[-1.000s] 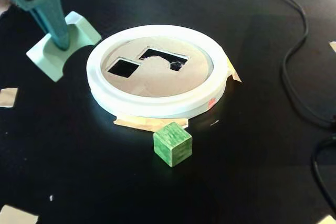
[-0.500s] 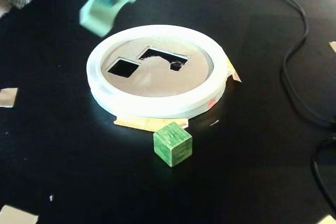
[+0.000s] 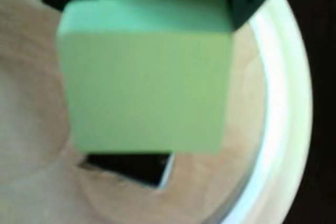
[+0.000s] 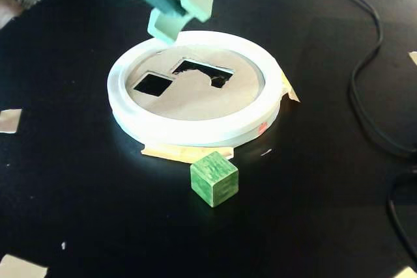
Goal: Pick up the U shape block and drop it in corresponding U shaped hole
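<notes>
Green block (image 3: 144, 82): clamped in my claw (image 4: 171, 6), upper left of fixed view.
Risk: misaligned with U hole (image 4: 203, 71), it jams on the rim.

From where I stand, the gripper (image 4: 171, 12) hangs above the far rim of the white ring (image 4: 195, 133), the light block (image 4: 168, 26) in its jaws, with open air over both holes. A green cube (image 4: 214, 178) sits just before the ring, and cables (image 4: 365, 96) snake along the right.

The gripper (image 4: 171, 16) hangs tilted, closed around a load.
</notes>
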Robot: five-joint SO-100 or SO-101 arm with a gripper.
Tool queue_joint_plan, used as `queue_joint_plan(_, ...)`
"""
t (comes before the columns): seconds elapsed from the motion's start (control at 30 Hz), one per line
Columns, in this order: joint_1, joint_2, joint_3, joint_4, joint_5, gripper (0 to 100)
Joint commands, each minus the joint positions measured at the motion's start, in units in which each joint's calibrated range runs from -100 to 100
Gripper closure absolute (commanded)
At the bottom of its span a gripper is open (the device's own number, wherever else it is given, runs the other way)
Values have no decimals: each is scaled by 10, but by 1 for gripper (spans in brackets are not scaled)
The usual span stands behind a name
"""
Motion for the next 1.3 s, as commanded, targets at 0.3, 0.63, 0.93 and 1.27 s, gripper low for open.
queue_joint_plan(0.3,-24,182,-157,-35,-37,97)
queue_joint_plan(0.63,-25,255,-217,-26,-34,96)
queue_joint_plan(0.93,-24,256,-184,-25,-36,95)
queue_joint_plan(1.27,-24,254,-158,-38,-33,66)
